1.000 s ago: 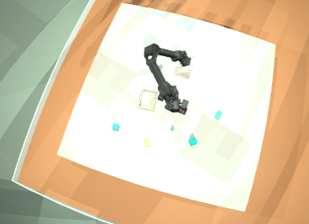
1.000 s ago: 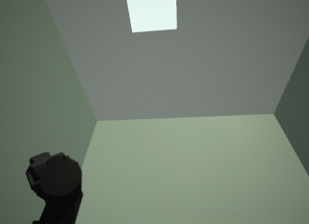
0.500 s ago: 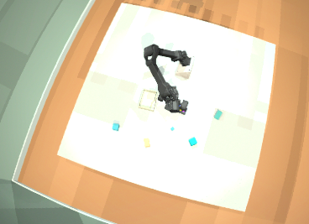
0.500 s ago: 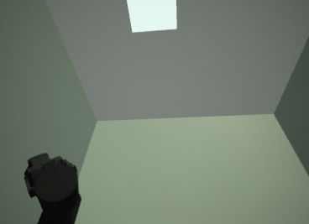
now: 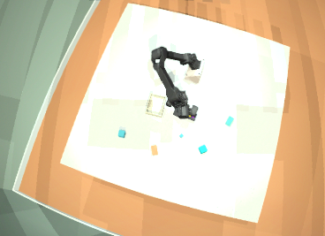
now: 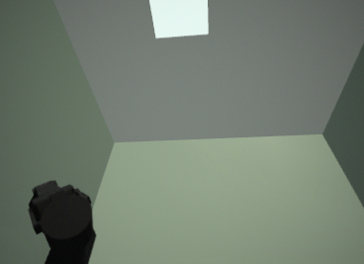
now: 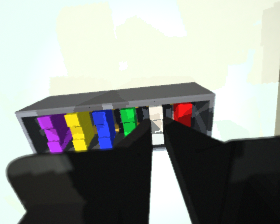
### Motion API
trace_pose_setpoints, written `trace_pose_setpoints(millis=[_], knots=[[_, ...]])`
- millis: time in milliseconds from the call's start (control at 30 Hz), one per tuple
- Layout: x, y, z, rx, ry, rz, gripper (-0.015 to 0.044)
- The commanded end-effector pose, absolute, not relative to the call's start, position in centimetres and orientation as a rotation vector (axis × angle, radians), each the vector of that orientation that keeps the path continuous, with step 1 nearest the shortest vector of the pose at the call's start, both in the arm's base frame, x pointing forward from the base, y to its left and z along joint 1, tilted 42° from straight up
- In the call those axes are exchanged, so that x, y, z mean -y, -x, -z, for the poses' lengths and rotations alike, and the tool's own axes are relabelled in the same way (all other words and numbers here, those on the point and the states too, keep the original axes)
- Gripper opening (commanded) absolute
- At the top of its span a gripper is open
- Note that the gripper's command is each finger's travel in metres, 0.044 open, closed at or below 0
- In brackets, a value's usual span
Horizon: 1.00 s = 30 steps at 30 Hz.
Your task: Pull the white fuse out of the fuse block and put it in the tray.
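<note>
Apparently the white fuse sits pinched between the jaws.

Wrist view: the fuse block lies across the far side, fuses standing in a row inside it. The white fuse stands second from the right end. The hand sits near, one finger on each side of that fuse. Top view: the tray lies on the bench, just left of the hand.
</note>
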<state>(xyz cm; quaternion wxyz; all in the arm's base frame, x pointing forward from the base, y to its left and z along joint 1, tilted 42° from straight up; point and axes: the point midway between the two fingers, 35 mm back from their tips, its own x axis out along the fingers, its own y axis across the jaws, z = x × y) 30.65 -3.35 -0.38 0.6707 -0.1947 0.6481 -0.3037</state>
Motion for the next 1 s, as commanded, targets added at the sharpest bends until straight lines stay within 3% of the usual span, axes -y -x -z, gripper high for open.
trace_pose_setpoints(millis=[0, 967], knots=[[3.35, -30.66, 0.37, -1.460, 0.438, 0.684, 0.0000], [2.50, -30.75, -0.53, -1.461, 0.440, 0.683, 0.0000]])
